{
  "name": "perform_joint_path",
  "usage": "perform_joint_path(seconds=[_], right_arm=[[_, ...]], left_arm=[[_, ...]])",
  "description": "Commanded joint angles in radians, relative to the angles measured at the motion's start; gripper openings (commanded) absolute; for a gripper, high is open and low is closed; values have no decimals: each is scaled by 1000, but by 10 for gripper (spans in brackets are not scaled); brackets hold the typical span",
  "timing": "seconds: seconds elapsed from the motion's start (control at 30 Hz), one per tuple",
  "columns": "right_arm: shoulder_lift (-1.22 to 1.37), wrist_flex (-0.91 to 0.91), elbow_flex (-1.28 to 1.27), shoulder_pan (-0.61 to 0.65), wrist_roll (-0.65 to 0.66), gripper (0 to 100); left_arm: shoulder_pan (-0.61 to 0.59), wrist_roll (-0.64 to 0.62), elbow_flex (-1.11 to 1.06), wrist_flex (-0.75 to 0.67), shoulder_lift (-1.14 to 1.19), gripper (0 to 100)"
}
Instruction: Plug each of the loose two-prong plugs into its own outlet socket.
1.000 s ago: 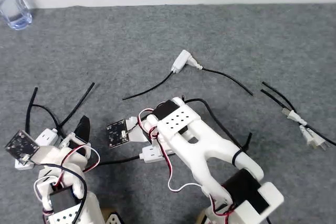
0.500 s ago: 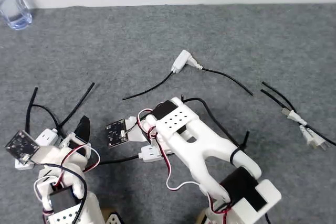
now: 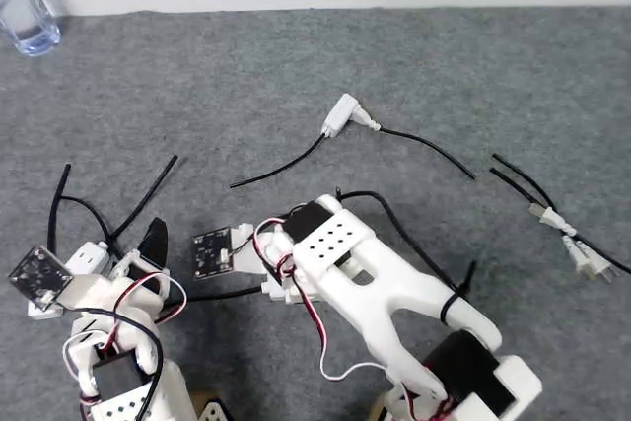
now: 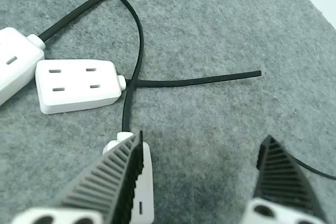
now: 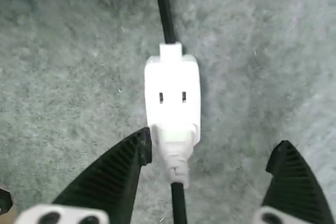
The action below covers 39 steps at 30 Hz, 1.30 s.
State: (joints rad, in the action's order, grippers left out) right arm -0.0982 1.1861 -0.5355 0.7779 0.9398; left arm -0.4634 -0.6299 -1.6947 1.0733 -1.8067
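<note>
Right claw (image 5: 212,148) is spread wide and pinching nothing, a dark finger on either side of a white socket (image 5: 172,90) lying flat on the grey carpet (image 5: 63,51). A white plug (image 5: 173,148) is pushed into the end facing the claw, no bare prong showing between them, so that pair looks mated, and the wide stance reads as clearance, not a grip. The right arm (image 3: 385,273) reaches low from the near right toward near centre, wrist tipped over to look straight down on the joint. At the near left, the left claw (image 4: 203,141) is spread too, empty, hanging above a cluster of spare sockets (image 4: 79,85), one tucked under a finger. The left arm (image 3: 108,352) sits folded close to its base, likely placed to steady a socket. Out at far centre a plug (image 3: 340,115) sits joined to a white socket, each with its own lead, and two more leads (image 3: 567,239) lie at the right edge. Work left, I'd say.
</note>
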Motion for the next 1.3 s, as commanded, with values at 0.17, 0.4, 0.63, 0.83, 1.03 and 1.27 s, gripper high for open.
perform_joint_path(seconds=[0.17, 0.4, 0.63, 0.83, 1.03, 1.27], right_arm=[[-22, -5, 6, 13, -12, 340], [168, -87, 17, 13, -12, 340], [274, -90, 71, 13, -11, 336], [280, -99, 72, 13, -5, 0], [278, -84, 104, 4, 31, 8], [282, 87, 381, -81, 32, 7]], left_arm=[[-123, 5, 47, -15, -12, 329], [-155, 6, 51, -17, -12, 329], [-158, 6, 12, -95, -11, 329], [-157, 6, 12, -95, -11, 329], [-155, 6, 12, -95, -11, 329], [-155, 6, 12, -95, -11, 329]])
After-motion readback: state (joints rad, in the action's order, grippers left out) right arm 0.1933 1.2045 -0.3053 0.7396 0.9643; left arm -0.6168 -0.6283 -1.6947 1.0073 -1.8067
